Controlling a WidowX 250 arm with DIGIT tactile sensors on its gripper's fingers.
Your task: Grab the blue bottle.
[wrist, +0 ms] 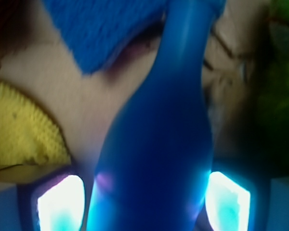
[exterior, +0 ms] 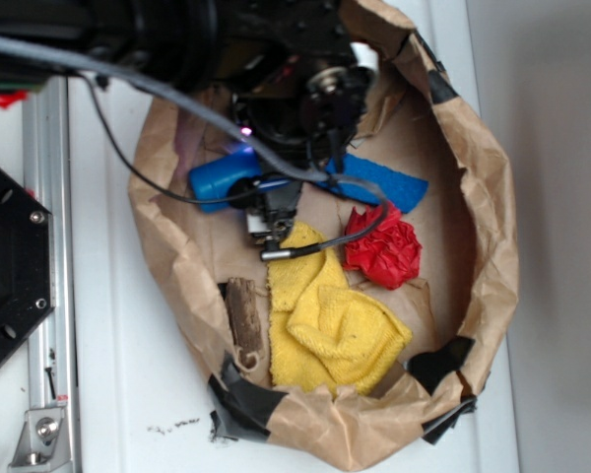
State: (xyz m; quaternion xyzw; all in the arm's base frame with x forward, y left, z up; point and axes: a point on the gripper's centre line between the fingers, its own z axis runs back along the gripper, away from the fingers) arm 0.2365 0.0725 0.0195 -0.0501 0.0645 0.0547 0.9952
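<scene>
The bottle (exterior: pixel 217 177) (wrist: pixel 156 159) lies on its side in the paper bag (exterior: pixel 492 197), between the gripper (exterior: pixel 274 219) (wrist: pixel 144 197) fingers (wrist: pixel 60 204), one on each side of its body. Contact cannot be told. Nearby lie a blue cloth (exterior: pixel 384 182) (wrist: pixel 101 29) and a yellow towel (exterior: pixel 330 315) (wrist: pixel 21 134).

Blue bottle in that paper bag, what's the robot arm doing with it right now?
The robot's end effector is down inside the brown paper bag, straddling the blue bottle, which lies on its side. The wrist view shows a finger on either side of the bottle's body; whether they are pressing it yet is unclear. A yellow cloth, crumpled red piece and flat blue piece lie nearby.
</scene>
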